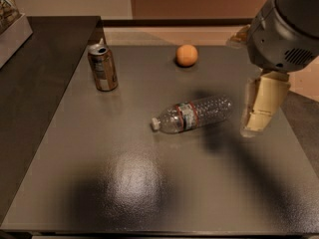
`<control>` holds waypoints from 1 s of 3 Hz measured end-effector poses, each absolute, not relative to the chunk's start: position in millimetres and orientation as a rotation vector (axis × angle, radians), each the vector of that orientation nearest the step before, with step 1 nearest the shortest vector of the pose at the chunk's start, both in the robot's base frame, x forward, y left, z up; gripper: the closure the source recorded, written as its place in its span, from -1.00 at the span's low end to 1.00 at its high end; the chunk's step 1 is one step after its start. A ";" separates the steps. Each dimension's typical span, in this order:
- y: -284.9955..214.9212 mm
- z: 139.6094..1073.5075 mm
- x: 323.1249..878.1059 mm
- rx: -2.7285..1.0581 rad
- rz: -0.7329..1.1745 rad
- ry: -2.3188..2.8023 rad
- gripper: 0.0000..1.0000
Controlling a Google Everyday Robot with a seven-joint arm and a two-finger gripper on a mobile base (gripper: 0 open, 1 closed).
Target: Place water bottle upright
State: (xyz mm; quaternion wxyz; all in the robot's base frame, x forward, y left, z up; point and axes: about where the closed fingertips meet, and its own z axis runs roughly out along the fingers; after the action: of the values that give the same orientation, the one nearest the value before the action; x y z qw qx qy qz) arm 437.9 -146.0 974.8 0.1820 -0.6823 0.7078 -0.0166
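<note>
- Grey table (124, 193) has a glossy sheen up front.
- Water bottle (192, 114) lies on its side mid-table, white cap pointing left.
- Gripper (259, 118) hangs near the bottle's base, not touching; open or closed, I cannot tell.
- Can (102, 67) stands upright far left; orange (187, 55) sits farthest back.

- Desk (124, 183): grey, glossy top, carrying three items
- Water bottle (193, 114): clear crinkled plastic, white cap, red-edged label band. It lies on its side near the desk's centre, cap end pointing left
- Drink can (102, 67): brown-gold, upright, top opened, near the far left corner, well apart from the bottle
- Orange (187, 55): round, near the far edge, beyond the bottle
- Gripper (255, 126): beige, pointing down beneath a grey arm housing (286, 29) over the desk's right side, near the bottle's base end, apart from it
- Dark counter (40, 73): adjoins the desk on the left
</note>
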 end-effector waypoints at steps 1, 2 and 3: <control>-117.3 964.6 432.8 -2.019 -0.052 1.912 -1.00; -96.5 946.0 434.9 -2.113 -0.058 1.863 -1.00; -86.9 927.1 448.6 -2.174 -0.047 1.854 -1.00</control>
State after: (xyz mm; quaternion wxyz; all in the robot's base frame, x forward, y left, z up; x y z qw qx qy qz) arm 448.6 -86.9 927.1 0.1415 -0.7530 0.6424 -0.0164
